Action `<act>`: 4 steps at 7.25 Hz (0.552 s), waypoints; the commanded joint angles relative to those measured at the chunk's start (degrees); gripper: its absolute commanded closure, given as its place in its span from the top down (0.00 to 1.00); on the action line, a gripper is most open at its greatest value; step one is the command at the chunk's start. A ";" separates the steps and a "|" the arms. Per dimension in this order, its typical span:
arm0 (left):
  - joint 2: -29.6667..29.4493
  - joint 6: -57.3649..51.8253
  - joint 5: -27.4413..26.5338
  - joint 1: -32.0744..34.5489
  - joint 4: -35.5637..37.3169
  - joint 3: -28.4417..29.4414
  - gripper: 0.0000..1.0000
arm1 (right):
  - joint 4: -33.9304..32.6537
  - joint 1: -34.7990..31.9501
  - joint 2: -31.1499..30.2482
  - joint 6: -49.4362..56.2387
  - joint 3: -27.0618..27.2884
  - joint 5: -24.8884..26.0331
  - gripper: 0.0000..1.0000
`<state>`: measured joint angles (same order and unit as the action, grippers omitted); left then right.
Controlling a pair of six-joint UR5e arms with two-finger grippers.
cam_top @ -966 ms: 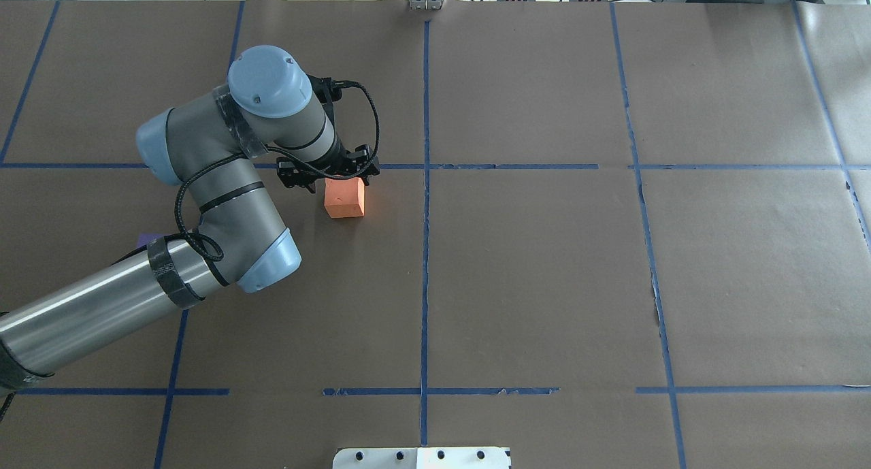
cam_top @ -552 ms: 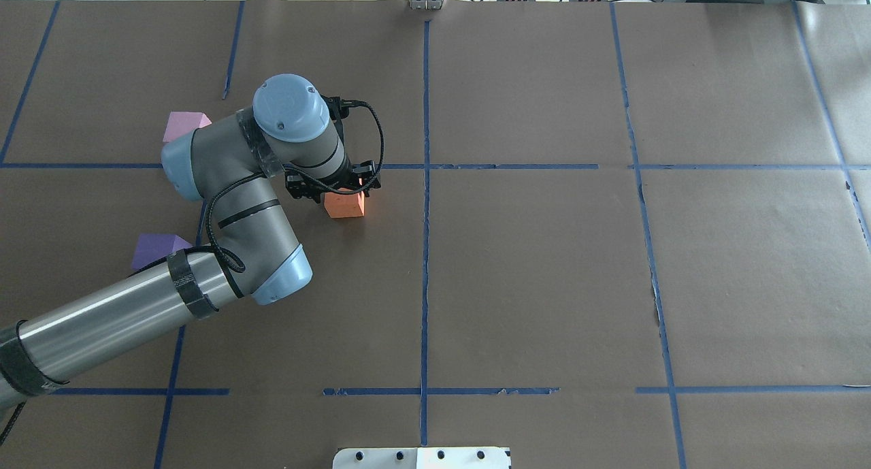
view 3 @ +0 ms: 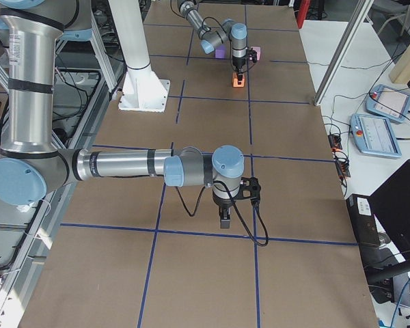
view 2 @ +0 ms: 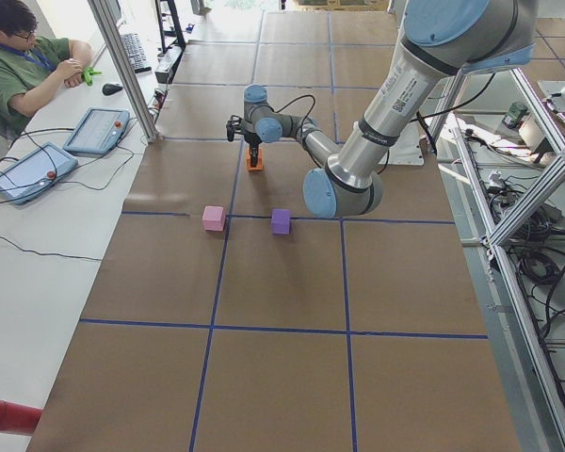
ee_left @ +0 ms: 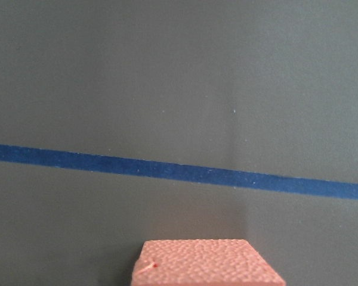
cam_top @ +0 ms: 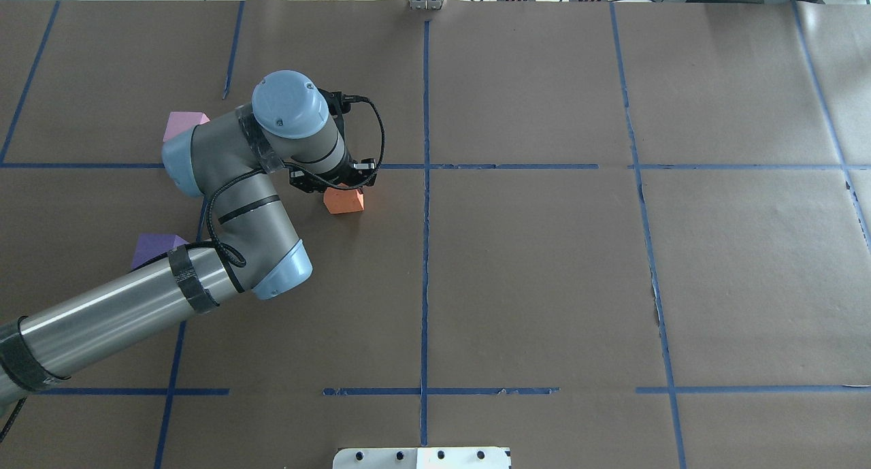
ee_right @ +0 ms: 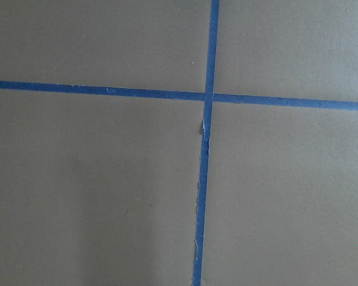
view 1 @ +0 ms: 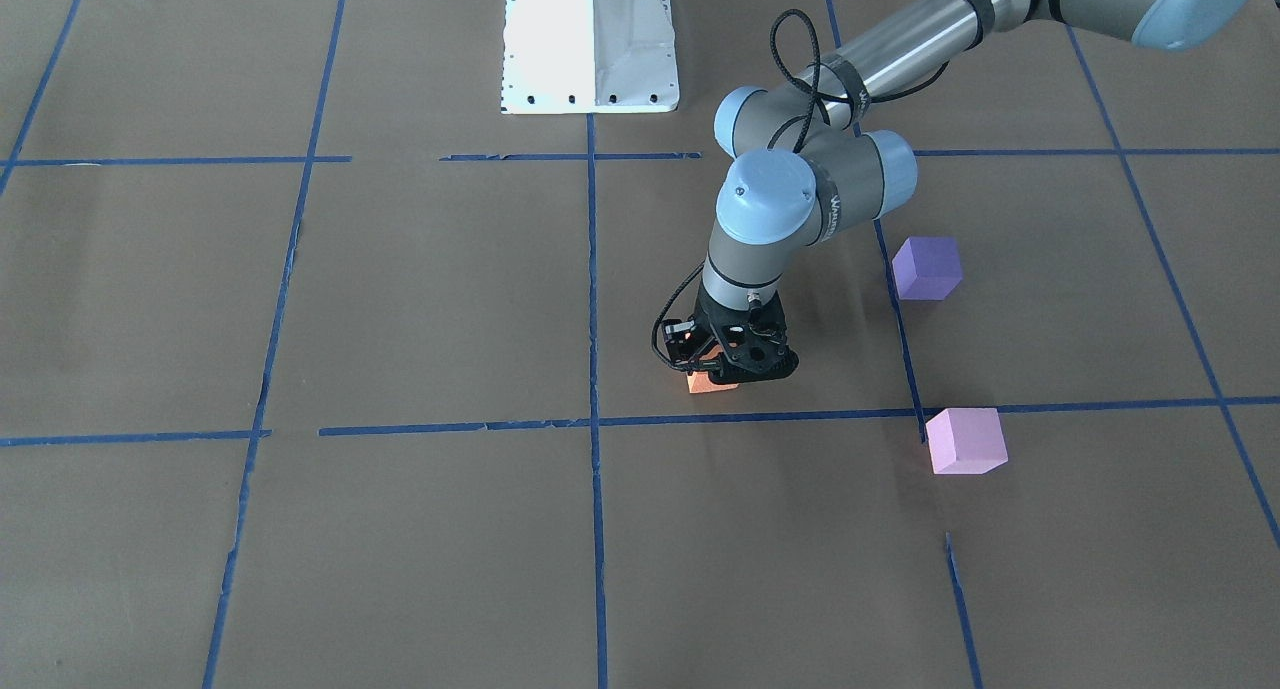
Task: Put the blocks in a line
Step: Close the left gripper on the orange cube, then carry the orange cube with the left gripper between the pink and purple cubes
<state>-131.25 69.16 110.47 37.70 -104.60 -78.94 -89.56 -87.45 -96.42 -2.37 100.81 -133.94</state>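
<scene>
Orange block under left tool

It was a robotics lab — a paper-covered table gridded in blue tape, teach pendants beside a seated operator.

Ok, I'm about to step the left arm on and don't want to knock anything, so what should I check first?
1. Position: left gripper low over the orange foam cube: ok.
2. Grip shut or released: cannot tell.
3. Orange cube seated on the brown paper: cannot tell.
4. Clearance: violet-purple foam cube and pale pink foam cube stand apart from the gripper: ok.
5. Other arm: right gripper far from all three cubes: ok.
6. Three cubes in a line: not ok, they form a triangle.
</scene>
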 commanded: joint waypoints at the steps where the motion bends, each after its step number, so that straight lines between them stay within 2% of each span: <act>1: 8.23 -8.63 5.07 4.72 0.45 -7.32 0.19 | 0.00 0.00 0.00 0.00 0.00 0.00 1.00; 2: 12.73 -14.09 5.98 7.97 0.45 -9.72 0.20 | 0.00 0.00 0.00 0.00 0.00 0.00 1.00; 4: 18.55 -22.98 6.16 11.68 -0.25 -9.48 0.20 | 0.00 0.00 0.00 0.00 0.00 0.00 1.00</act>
<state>-116.46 51.66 116.29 47.12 -104.52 -88.08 -89.56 -87.45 -96.42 -2.37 100.81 -133.94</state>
